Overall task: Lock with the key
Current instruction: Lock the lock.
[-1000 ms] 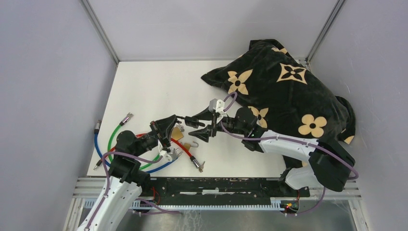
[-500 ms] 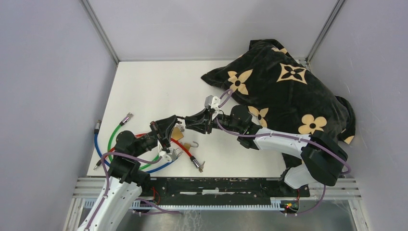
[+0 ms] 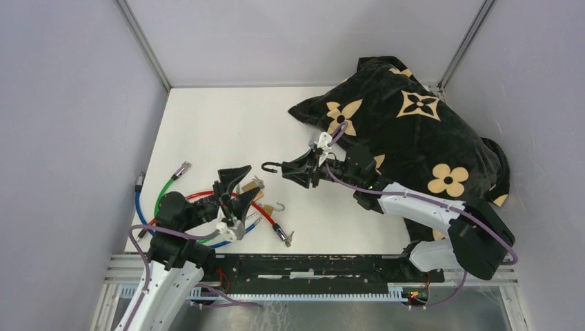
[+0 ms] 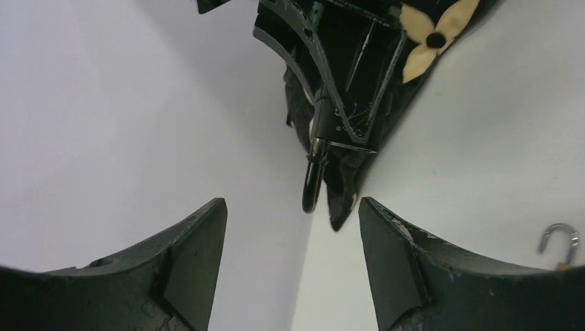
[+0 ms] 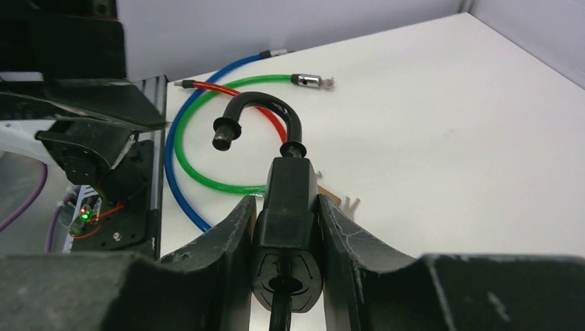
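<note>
Padlock first: black padlock held off the surface, near mid-surface, between the two arms. Right pincer clamped on the lock body, one finger pressed to each flat side.

Long axis runs roughly level, left to right in the top view. Shackle leads and points to the robot's left, toward the left arm. Shackle stands open: one leg seated in the body, the other curled over with its flared tip hanging free.

Left pincer has its jaws apart, nothing between them. It faces the shackle tip from close by, not touching.

Dark stem leaves the keyhole end of the body in the right wrist view; cannot tell whether it is a key.

Small tan and silver pieces lie on the surface by the left pincer, too small to name. Silver hook is cut off by a finger. Red cable, green cable and blue cable loop at near left. Black flowered cloth is heaped at far right, partly hidden behind the right arm.
</note>
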`<action>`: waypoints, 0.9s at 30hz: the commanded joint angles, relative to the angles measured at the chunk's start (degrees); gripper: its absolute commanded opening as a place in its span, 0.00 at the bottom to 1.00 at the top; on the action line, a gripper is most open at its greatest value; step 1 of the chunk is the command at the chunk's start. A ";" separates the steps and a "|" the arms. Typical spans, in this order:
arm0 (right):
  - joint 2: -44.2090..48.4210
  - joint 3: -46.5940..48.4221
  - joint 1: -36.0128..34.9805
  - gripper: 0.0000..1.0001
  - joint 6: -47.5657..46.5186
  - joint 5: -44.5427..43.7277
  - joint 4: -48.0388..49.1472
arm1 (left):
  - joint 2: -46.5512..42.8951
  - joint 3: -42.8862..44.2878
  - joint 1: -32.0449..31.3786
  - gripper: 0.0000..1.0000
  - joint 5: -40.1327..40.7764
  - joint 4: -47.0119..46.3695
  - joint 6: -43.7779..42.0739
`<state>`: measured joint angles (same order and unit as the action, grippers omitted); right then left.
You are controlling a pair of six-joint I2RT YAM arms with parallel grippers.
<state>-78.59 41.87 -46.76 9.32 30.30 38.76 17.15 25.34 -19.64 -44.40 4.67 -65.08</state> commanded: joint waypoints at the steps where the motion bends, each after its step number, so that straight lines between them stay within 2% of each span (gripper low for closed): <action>1: 7.89 -2.25 2.80 0.00 -1.79 1.78 -1.61 | -0.57 3.19 -0.03 0.76 -6.77 8.43 18.00; 4: 10.76 -3.98 5.03 0.00 -3.20 3.17 -4.74 | 1.10 2.40 0.01 0.76 -7.79 8.65 35.06; 6: 12.32 -4.70 6.63 0.00 -4.76 5.52 -6.78 | 3.18 1.55 -0.05 0.75 -7.09 5.62 48.79; 9: 14.88 -4.88 7.56 0.00 -8.18 7.57 -10.84 | 5.84 -0.76 0.06 0.75 0.53 -2.38 72.80; 13: 16.77 -4.91 7.76 0.00 -12.59 7.75 -16.01 | 6.54 -4.83 0.42 0.77 12.75 -8.17 93.12; 17: 17.99 -6.40 7.74 0.00 -13.67 9.18 -16.49 | 6.68 -9.76 1.56 0.79 8.60 -21.18 106.51; 20: 18.42 -6.89 7.74 0.00 -12.95 10.95 -15.90 | 8.50 -11.10 3.48 0.80 8.31 -24.60 113.95; 27: 18.65 -6.89 7.76 0.00 -13.92 13.28 -16.06 | 8.61 -11.11 4.16 0.83 3.65 -26.76 115.65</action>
<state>-62.30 33.91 -39.05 -3.33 40.49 17.19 26.20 14.15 -15.73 -37.08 -15.25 43.90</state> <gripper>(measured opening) 0.386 0.822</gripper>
